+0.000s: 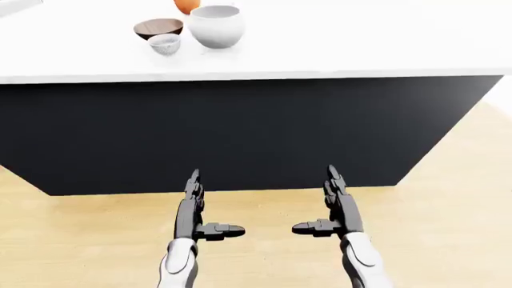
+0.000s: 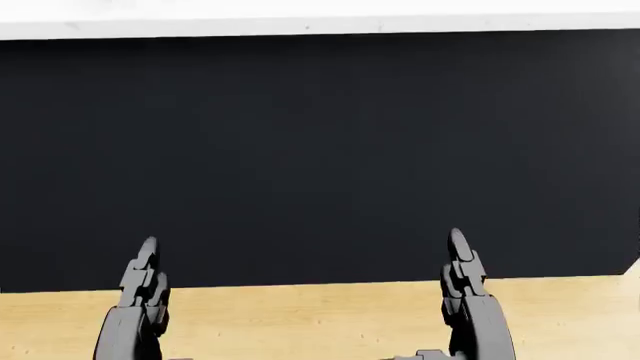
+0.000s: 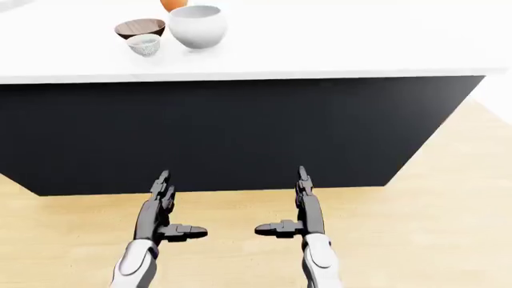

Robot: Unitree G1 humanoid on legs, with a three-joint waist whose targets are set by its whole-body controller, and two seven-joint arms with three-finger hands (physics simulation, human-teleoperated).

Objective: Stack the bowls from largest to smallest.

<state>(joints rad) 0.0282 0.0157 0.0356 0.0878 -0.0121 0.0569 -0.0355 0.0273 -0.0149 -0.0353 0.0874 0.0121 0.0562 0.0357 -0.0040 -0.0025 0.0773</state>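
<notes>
Three bowls stand close together on the white counter (image 1: 336, 42) at the top left of the left-eye view: a large white bowl (image 1: 216, 26), a brown wooden bowl (image 1: 158, 27) to its left, and a small grey bowl (image 1: 165, 44) below the brown one. An orange object (image 1: 186, 5) shows just above the white bowl, cut by the frame's edge. My left hand (image 1: 194, 201) and right hand (image 1: 334, 198) hang low before the counter's dark side, fingers straight, thumbs turned inward, both open and holding nothing. They are far below the bowls.
The counter's black side panel (image 1: 256, 132) fills the middle of every view. Light wooden floor (image 1: 448, 204) lies below and to the right of it. The counter's right corner (image 1: 500, 75) slants away at the right edge.
</notes>
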